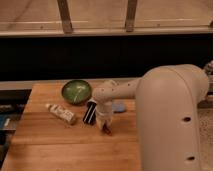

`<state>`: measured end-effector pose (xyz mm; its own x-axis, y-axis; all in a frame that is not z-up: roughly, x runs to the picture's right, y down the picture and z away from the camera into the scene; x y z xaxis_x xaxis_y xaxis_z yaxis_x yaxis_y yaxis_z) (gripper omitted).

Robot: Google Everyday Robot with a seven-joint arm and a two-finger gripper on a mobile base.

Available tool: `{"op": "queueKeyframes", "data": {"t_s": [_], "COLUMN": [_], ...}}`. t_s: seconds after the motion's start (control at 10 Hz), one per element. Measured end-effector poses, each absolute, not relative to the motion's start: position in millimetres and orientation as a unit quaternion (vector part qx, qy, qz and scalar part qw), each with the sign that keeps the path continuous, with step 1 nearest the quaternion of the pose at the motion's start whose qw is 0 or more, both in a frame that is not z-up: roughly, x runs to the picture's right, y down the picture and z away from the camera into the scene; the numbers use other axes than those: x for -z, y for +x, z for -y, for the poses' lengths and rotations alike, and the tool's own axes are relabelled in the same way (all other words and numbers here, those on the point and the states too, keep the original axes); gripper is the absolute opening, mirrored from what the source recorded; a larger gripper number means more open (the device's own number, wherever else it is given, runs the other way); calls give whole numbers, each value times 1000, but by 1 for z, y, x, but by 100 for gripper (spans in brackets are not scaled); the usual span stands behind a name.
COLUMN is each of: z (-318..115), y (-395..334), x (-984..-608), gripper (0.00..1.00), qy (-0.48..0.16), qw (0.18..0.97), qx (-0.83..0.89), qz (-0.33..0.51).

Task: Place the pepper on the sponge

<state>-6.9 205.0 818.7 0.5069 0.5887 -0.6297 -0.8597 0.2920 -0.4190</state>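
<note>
Lab-like room: wooden table (50, 145) beside glazed partition (95, 15), gripper (105, 125) low over it.
</note>
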Motion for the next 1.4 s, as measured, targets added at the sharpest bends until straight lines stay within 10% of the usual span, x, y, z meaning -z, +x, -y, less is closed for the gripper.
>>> {"op": "queueKeyframes", "data": {"t_s": [0.5, 1.4], "z": [-138, -89], "y": [5, 53], "x": [-768, -819], "gripper": [0, 0], "qy": [-330, -324], "qw": [798, 773], "qx": [-484, -539], "qz": [-143, -80]}}
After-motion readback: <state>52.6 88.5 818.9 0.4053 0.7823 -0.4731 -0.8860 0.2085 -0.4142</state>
